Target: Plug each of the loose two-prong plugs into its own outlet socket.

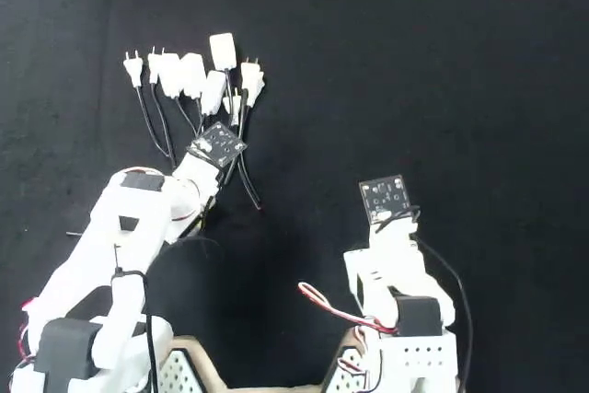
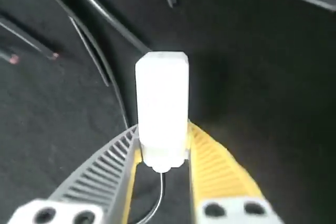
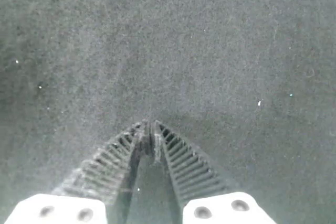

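My left gripper (image 2: 161, 132) is shut on a white socket (image 2: 161, 103), gripped by the rear of its body with a thin wire running back between the fingers. In the high view the left arm's wrist (image 1: 218, 144) sits at the near edge of a cluster of white plugs and sockets (image 1: 195, 75). A two-prong plug (image 1: 133, 67) lies at the cluster's left end and another (image 1: 250, 75) at its right. My right gripper (image 3: 152, 132) is shut on nothing, low over bare black cloth; its wrist (image 1: 386, 198) sits to the right of the cluster.
Black cables (image 1: 162, 126) trail from the cluster toward the left arm, and several cross the cloth beside the held socket (image 2: 97, 51). A black cloth (image 1: 442, 80) covers the table, with open room on the right and in the middle.
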Robot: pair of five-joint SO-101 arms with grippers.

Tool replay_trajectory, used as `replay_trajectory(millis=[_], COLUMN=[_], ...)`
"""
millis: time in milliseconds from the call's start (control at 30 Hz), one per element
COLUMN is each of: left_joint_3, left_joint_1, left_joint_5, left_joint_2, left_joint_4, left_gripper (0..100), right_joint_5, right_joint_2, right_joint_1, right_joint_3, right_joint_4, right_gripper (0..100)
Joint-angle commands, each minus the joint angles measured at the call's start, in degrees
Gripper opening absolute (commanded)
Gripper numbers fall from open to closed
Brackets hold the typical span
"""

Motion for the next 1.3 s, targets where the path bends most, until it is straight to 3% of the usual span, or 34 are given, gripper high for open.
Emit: replay_trajectory(millis=[0,233,433,600,967,1133,1267], left_joint_3=[-2.6,-2.4,4.0,8.3,11.6,10.6,10.4], left_joint_1=[0.9,7.6,11.4,10.7,9.4,7.5,5.4], left_joint_5=[-0.3,-0.1,1.4,1.5,1.5,1.0,-2.5], left_joint_2=[-0.2,-2.2,-14.7,-24.0,-24.8,-25.2,-25.2], left_joint_4=[1.5,10.6,12.8,12.5,12.5,12.9,13.0], left_gripper=[3,3,3,6,11,28,35], right_joint_5=[-0.4,-0.4,-0.4,-0.4,-0.4,-0.4,-0.4], right_joint_2=[-4.1,-4.1,-4.1,-4.1,-4.1,-4.1,-4.1], right_joint_1=[-0.4,-0.4,-0.4,-0.4,-0.4,-0.4,-0.4], right_joint_3=[-0.1,-0.1,-0.1,-0.1,-0.1,-0.1,-0.1], right_joint_4=[0.2,0.2,0.2,0.2,0.2,0.2,0.2], right_gripper=[1.3,1.3,1.3,1.3,1.3,1.3,1.3])
